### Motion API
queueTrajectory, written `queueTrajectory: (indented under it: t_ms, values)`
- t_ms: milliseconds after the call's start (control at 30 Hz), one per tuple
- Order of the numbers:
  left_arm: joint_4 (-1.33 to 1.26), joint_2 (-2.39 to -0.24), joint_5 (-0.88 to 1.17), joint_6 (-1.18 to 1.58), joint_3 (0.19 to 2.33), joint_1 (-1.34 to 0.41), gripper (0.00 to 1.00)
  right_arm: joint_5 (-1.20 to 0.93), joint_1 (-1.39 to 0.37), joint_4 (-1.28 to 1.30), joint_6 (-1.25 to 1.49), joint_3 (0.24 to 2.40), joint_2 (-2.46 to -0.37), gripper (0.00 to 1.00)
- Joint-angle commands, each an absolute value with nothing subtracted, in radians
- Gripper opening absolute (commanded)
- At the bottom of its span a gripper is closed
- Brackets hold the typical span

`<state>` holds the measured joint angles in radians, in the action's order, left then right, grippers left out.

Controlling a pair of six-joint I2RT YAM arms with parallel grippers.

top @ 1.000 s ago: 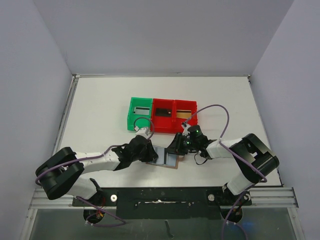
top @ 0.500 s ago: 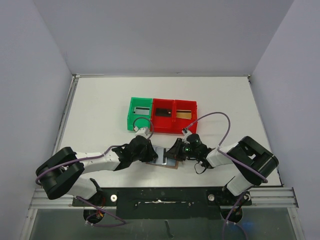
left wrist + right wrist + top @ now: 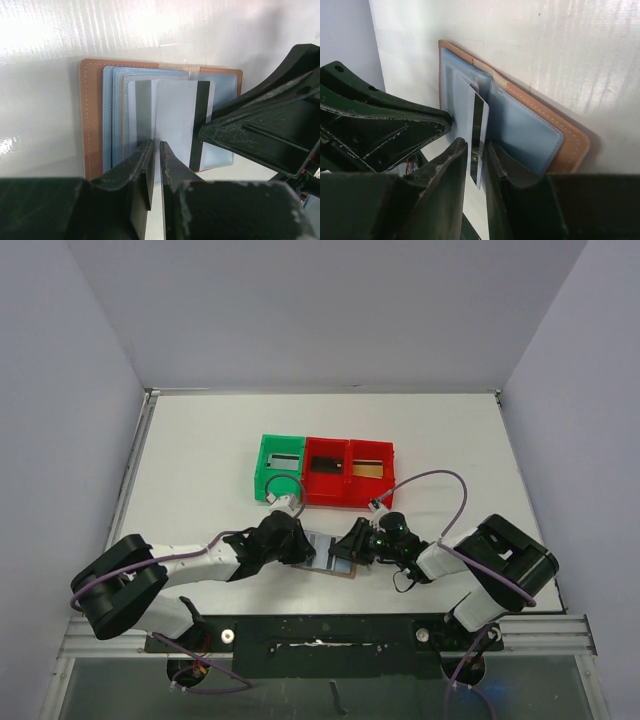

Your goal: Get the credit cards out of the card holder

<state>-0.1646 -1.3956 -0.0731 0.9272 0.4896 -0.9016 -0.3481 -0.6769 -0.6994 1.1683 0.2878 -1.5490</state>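
Observation:
The card holder (image 3: 328,556) lies open on the white table between my two grippers, brown outside (image 3: 92,125) with pale blue pockets (image 3: 520,131). A white credit card (image 3: 175,112) with a black stripe sticks out of a pocket, and a second card (image 3: 143,107) lies beside it. My right gripper (image 3: 476,143) has the striped card (image 3: 479,127) standing on edge between its fingers, which are still part open. My left gripper (image 3: 156,146) is shut, its tips at the cards in the middle of the holder. In the top view the left gripper (image 3: 298,543) and the right gripper (image 3: 352,548) face each other over the holder.
Behind the holder stand a green bin (image 3: 262,478) and two red bins (image 3: 325,487) (image 3: 389,464) in a row, each with a card-like thing inside. The right gripper's black body (image 3: 265,125) fills the right of the left wrist view.
The right gripper has moved nearer onto the holder's right half, and its jaws have partly closed about the card. The left arm has stayed in place.

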Motion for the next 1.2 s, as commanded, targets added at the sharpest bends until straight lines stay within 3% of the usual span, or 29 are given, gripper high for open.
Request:
queueTrajectory:
  t_ms: [0,200,500,600,767,967,1167]
  values:
    - [-0.119,-1.422,-0.075,0.926,0.478,-0.902,0.1,-0.326,-0.693,-0.815,1.202,0.296,-1.588,0.24]
    - [-0.12,-1.411,-0.075,0.929,0.47,-0.903,0.09,-0.311,-0.693,-0.849,1.207,0.303,-1.624,0.23]
    - [-0.11,-1.407,-0.08,0.93,0.474,-0.903,0.09,-0.304,-0.683,-0.856,1.19,0.299,-1.615,0.02]
    - [-0.099,-1.396,-0.088,0.93,0.476,-0.902,0.09,-0.288,-0.661,-0.811,1.178,0.27,-1.551,0.0]
    - [-0.097,-1.365,-0.09,0.928,0.481,-0.902,0.1,-0.32,-0.618,-0.685,1.112,0.247,-1.401,0.0]
    - [-0.082,-1.325,-0.112,0.948,0.493,-0.903,0.11,-0.271,-0.61,-0.345,0.97,0.341,-1.222,0.0]
    - [-0.037,-1.264,-0.14,0.935,0.525,-0.905,0.25,-0.158,-0.604,-0.098,0.819,0.454,-1.076,0.0]
